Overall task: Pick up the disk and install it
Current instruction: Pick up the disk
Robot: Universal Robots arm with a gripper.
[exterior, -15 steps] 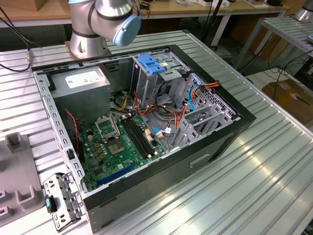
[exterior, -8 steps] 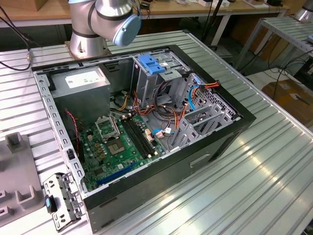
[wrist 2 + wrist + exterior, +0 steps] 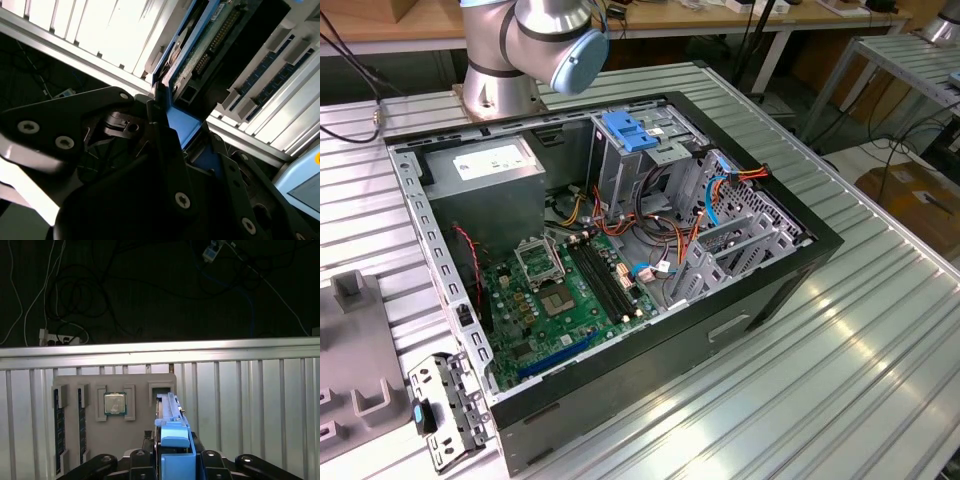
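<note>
Blue plastic is seen pinched between the black fingers [image 3: 161, 142] of the gripper [image 3: 176, 450]: the rail of the disk [image 3: 169, 412] is clamped from both sides, and the disk is held on edge. In the second wrist view the green circuit board [image 3: 210, 45] on the disk's underside is exposed just beyond the gripper [image 3: 184, 131]. The far end of the disk lies at a slot in the grey tray [image 3: 115, 437]; whether it has been lifted clear of that slot cannot be told. A processor chip [image 3: 114, 403] and memory sticks [image 3: 59, 435] are seated beside it in the same tray, which is laid on the ribbed aluminium table [image 3: 250, 405]. Loose cables [image 3: 75, 290] hang in the dark beyond the table's edge.

In the exterior view the open computer case [image 3: 750, 300] is set close beside the tray, with a drive cage [image 3: 632, 135] near its back wall.

The grip is judged to be narrow and taken on plastic alone, so the disk could twist or slip if it were tilted against the slot wall. The bare circuit board could be scraped on the cage, and the wires beside the cage could be snagged.

Print on the white sticker [image 3: 488, 160] of the grey box [image 3: 505, 195] is too small to be made out, and no other writing can be read.
</note>
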